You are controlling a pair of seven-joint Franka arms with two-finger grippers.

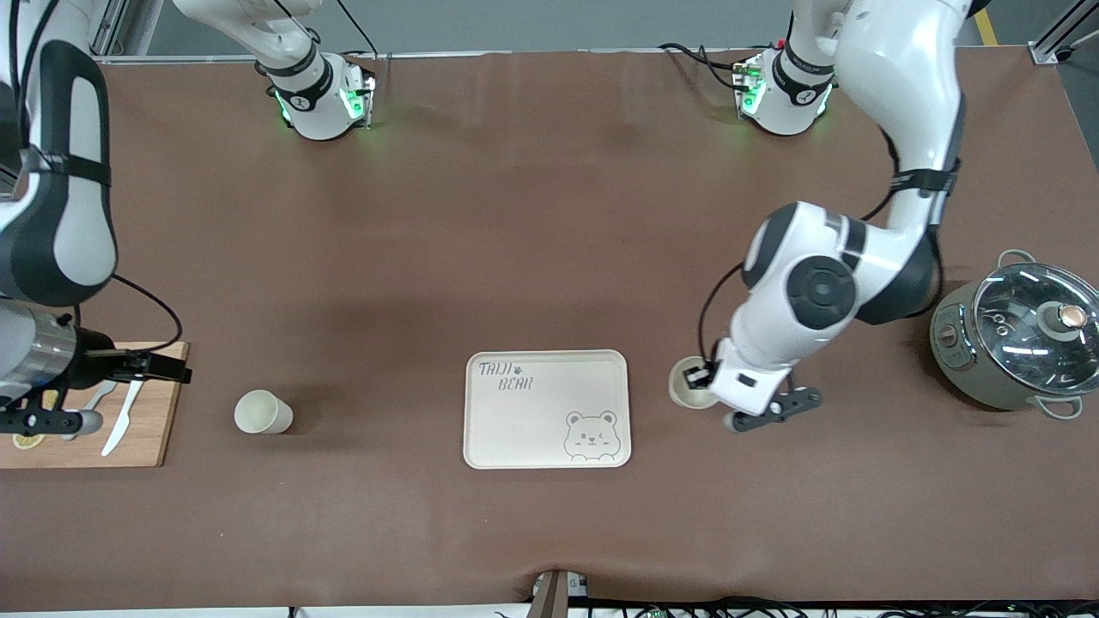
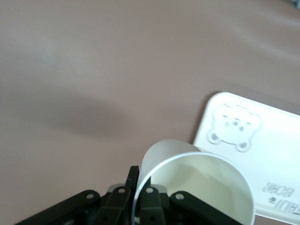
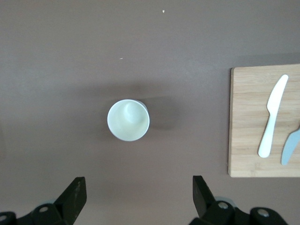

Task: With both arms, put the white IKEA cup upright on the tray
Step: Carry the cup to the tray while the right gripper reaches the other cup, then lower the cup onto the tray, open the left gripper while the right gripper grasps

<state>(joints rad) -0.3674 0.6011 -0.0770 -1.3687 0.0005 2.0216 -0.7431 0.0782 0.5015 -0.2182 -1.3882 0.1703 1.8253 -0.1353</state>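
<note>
Two white cups are in sight. My left gripper (image 1: 706, 376) is shut on the rim of one upright cup (image 1: 689, 386), just beside the tray (image 1: 547, 409) toward the left arm's end. In the left wrist view the gripper (image 2: 139, 182) has one finger outside the wall of the cup (image 2: 201, 183) and one inside, with the cream bear-face tray (image 2: 262, 150) close by. The second cup (image 1: 262, 412) stands upright on the table toward the right arm's end. My right gripper (image 1: 167, 371) hangs high and open; its wrist view looks down on this cup (image 3: 128, 120) with nothing between the fingers (image 3: 75, 197).
A wooden cutting board (image 1: 146, 429) with a white plastic knife (image 1: 118, 419) and other cutlery lies at the right arm's end, seen too in the right wrist view (image 3: 248, 122). A grey pot with a glass lid (image 1: 1017, 335) stands at the left arm's end.
</note>
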